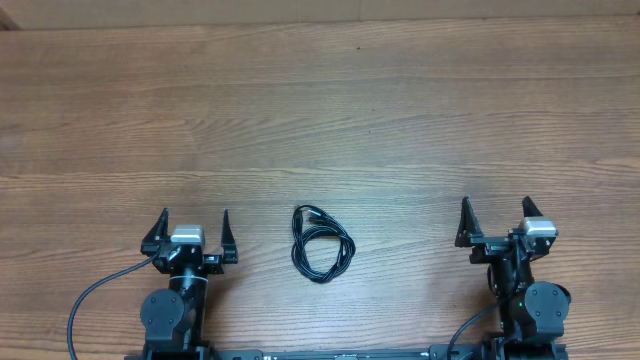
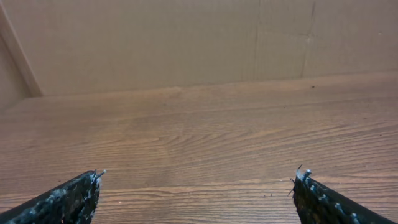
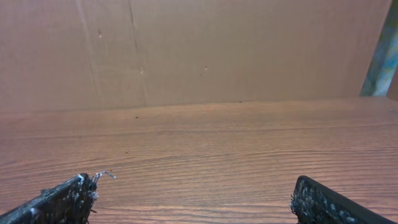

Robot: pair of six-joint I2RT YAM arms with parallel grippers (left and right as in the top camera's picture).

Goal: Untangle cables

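Note:
The cables (image 1: 322,243) lie as one small coiled bundle of thin black cord on the wooden table (image 1: 320,110), near the front, midway between the arms. A small plug end shows at the bundle's top. My left gripper (image 1: 194,223) is open and empty, about a hand's width left of the bundle. My right gripper (image 1: 496,212) is open and empty, farther off to the right. In the left wrist view the open fingers (image 2: 199,175) frame bare wood. In the right wrist view the open fingers (image 3: 194,182) frame bare wood too. The cables are out of both wrist views.
A brown cardboard wall (image 2: 186,37) stands along the table's far edge and shows in the right wrist view (image 3: 217,43) too. The arms' own thicker black wires (image 1: 95,295) loop at the front edge.

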